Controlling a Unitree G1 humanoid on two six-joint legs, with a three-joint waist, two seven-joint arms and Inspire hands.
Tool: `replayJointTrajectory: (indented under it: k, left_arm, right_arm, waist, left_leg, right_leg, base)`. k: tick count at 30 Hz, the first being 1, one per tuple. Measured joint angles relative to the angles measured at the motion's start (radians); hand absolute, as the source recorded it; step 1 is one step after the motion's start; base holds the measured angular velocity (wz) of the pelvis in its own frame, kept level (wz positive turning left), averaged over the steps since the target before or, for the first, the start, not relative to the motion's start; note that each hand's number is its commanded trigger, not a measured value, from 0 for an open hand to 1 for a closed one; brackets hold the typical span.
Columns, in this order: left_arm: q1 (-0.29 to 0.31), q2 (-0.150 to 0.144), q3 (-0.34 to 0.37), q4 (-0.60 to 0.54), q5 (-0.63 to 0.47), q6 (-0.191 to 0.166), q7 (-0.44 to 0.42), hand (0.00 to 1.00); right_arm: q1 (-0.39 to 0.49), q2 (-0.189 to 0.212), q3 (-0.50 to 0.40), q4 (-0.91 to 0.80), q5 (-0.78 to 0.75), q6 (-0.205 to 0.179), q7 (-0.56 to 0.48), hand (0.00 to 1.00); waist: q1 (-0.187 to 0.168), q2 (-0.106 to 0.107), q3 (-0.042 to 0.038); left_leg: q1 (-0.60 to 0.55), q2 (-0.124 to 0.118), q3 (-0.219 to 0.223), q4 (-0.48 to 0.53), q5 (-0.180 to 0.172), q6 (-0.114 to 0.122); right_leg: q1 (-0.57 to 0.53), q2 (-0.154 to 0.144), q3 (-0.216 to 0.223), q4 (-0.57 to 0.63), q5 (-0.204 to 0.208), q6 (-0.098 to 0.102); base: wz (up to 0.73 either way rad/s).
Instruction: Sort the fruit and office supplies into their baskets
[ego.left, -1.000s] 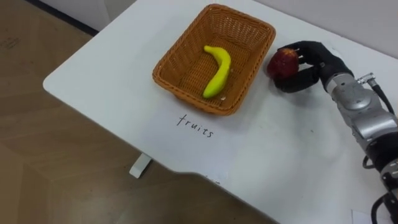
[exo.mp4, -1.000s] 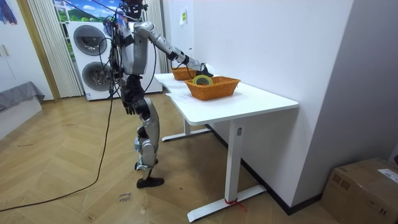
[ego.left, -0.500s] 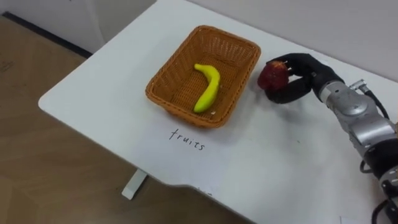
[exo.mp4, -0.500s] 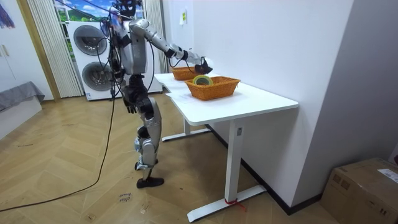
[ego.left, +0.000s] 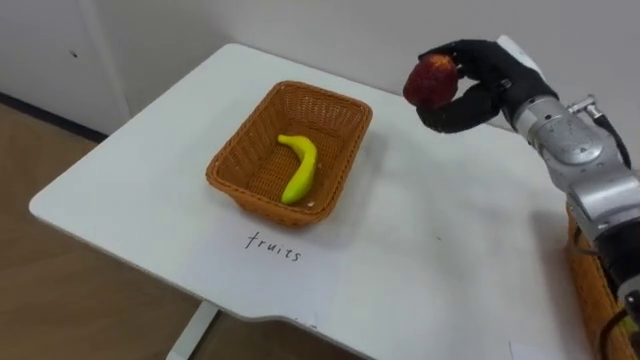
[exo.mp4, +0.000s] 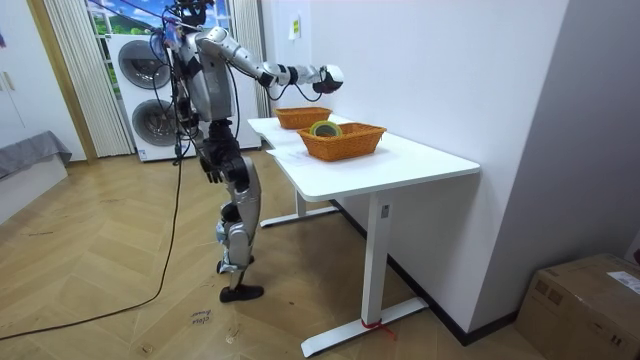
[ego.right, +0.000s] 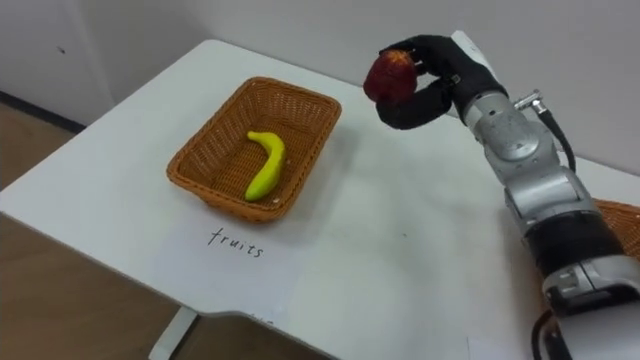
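My right hand (ego.left: 490, 85) hangs in open air with the red apple (ego.left: 431, 80), above bare white tabletop (ego.left: 430, 250) just right of the brown woven wicker basket (ego.left: 262, 205). Nothing stands between it and that basket's open top except the raised rim. Inside, the yellow banana (ego.left: 298, 167) lies along the middle, bare weave either side. A second wicker basket (ego.left: 588, 285) sits close beneath my forearm.

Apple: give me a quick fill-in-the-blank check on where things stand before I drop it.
The apple is gripped in the robot's ____ hand.
The basket already holds one ____.
The apple is in the air, clear of the ____.
Missing words: right; banana; table.
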Motion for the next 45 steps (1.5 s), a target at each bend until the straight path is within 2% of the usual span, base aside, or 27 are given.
replayJointTrajectory:
  k: [4,9,11,15,21,23,25,26,28,31,38,45]
  left_arm:
    - [0.0,0.0,0.002,0.0,0.002,0.0,-0.003,0.0]
    - [0.002,0.0,0.055,0.0,0.022,0.001,-0.02,0.0]
    - [0.0,0.002,0.071,0.0,0.023,0.001,-0.026,0.0]
    - [-0.001,0.01,0.074,0.0,0.025,0.001,-0.06,0.0]
    - [0.006,0.024,0.071,0.0,0.047,0.001,-0.103,0.0]
    - [0.015,0.03,0.072,0.0,0.053,0.001,-0.106,0.0]
    - [0.021,0.032,0.072,-0.001,0.053,0.002,-0.107,0.0]
    - [0.028,0.032,0.072,-0.001,0.053,0.002,-0.107,0.0]
    - [0.035,0.033,0.072,-0.001,0.053,0.006,-0.107,0.0]
    - [0.038,0.033,0.071,-0.002,0.053,0.021,-0.112,0.0]
    - [0.059,0.032,0.069,-0.005,0.056,0.042,-0.134,0.0]
    - [0.073,0.032,0.071,-0.043,0.131,0.051,-0.168,0.0]
  right_arm:
    - [0.0,-0.005,0.0,-0.048,0.003,0.0,-0.015,1.0]
    - [0.0,-0.005,0.003,-0.074,0.002,0.0,-0.015,1.0]
    - [0.0,-0.006,0.004,-0.092,0.002,0.002,-0.013,1.0]
    - [0.0,-0.006,0.005,-0.128,-0.009,0.002,0.004,1.0]
    - [0.0,-0.006,0.015,-0.171,-0.032,0.002,0.01,1.0]
    - [0.0,-0.006,0.035,-0.178,-0.032,0.003,0.008,1.0]
    - [0.0,-0.006,0.062,-0.183,-0.029,0.003,0.008,1.0]
    - [0.001,-0.006,0.081,-0.185,-0.029,0.004,0.009,1.0]
    - [0.006,-0.004,0.101,-0.189,-0.029,0.013,0.011,1.0]
    - [0.026,0.0,0.105,-0.189,-0.03,0.022,0.015,1.0]
    - [0.046,0.02,0.106,-0.177,-0.032,0.038,0.057,1.0]
    - [0.047,0.029,0.106,-0.152,-0.076,0.049,0.069,1.0]
  waist:
    - [0.001,-0.003,0.002]
    - [0.007,-0.003,0.0035]
    - [0.012,-0.005,0.0104]
    - [0.025,-0.01,0.0133]
    - [0.038,-0.022,0.0111]
    - [0.053,-0.029,0.0065]
    - [0.055,-0.031,0.0061]
    - [0.057,-0.029,0.0087]
    - [0.063,-0.03,0.0084]
    - [0.079,-0.028,0.0096]
    - [0.086,-0.018,0.0166]
    - [0.11,-0.02,0.0149]
  left_leg:
    - [0.007,0.0,-0.004,-0.007,0.0,0.0]
    - [0.008,-0.001,-0.011,-0.011,0.0,0.0]
    - [0.007,-0.001,-0.011,-0.014,0.0,0.0]
    - [0.006,-0.001,-0.009,-0.015,-0.001,-0.001]
    - [0.006,-0.004,-0.027,-0.014,-0.001,-0.001]
    - [0.011,-0.005,-0.028,-0.014,-0.001,-0.001]
    - [0.015,-0.007,-0.029,-0.012,-0.001,-0.001]
    - [0.019,-0.008,-0.033,-0.011,-0.001,0.0]
    - [0.022,-0.011,-0.038,-0.011,-0.002,0.0]
    - [0.023,-0.015,-0.052,-0.007,-0.004,0.002]
    - [0.021,-0.018,-0.058,0.012,-0.005,0.001]
    - [0.028,-0.021,-0.062,0.019,-0.007,0.001]
  right_leg:
    - [0.01,0.002,-0.001,-0.012,0.001,0.001]
    - [0.01,0.002,-0.008,-0.013,0.001,0.001]
    - [0.009,0.002,-0.009,-0.012,0.001,0.001]
    - [0.009,0.002,-0.009,-0.012,0.001,0.002]
    - [0.02,0.001,-0.026,-0.011,0.001,0.003]
    - [0.027,0.0,-0.033,-0.012,0.0,0.005]
    - [0.032,-0.002,-0.037,-0.012,0.0,0.005]
    - [0.039,-0.004,-0.044,-0.013,0.0,0.005]
    - [0.048,-0.006,-0.048,-0.013,-0.002,0.008]
    - [0.058,-0.007,-0.053,-0.013,-0.004,0.011]
    - [0.071,-0.006,-0.063,-0.015,-0.006,0.011]
    - [0.074,-0.003,-0.049,-0.015,-0.016,0.013]
  base:
    - [0.01]
    - [0.03]
    - [0.0]
    - [0.0]
    - [0.09]
    - [0.05]
    - [0.06]
    - [0.1]
    - [0.1]
    - [0.1]
    - [0.03]
    - [0.02]
